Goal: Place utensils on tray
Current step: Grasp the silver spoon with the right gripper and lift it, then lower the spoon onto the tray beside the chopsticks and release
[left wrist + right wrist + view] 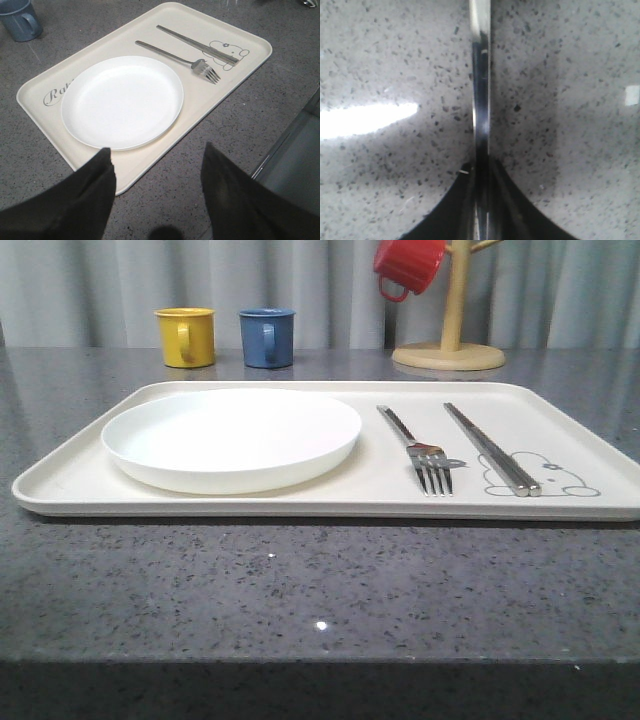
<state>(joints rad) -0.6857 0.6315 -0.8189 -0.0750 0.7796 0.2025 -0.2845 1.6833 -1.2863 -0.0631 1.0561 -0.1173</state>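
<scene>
Front view: the surface [320, 590] is dark grey speckled stone, glossy enough to catch small points of light. Pale pleated curtains [300, 285] close off the room behind it. The cream tray [60, 475] lies across the middle. On it the white plate [232, 437] sits to the left, the fork [417, 451] right of it with tines toward the camera, and the chopsticks [491, 448] further right, side by side, their near ends over a rabbit drawing [545, 477]. Behind the tray stand a yellow mug [187, 337] and a blue mug [267, 337]; a red mug [408, 265] hangs on a wooden stand [449, 345].

Left wrist view: the left gripper [157, 192] hovers over the tray's near edge, its jaws spread apart and holding nothing. Grey script on the tray beside the plate reads "Ra", the rest hidden under the plate.

Right wrist view: the right gripper [481, 207] is close above the speckled surface, its jaws clamped on a slim metal handle [481, 100], apparently the spoon; its bowl cannot be seen. A bright window reflection lies on the stone.
</scene>
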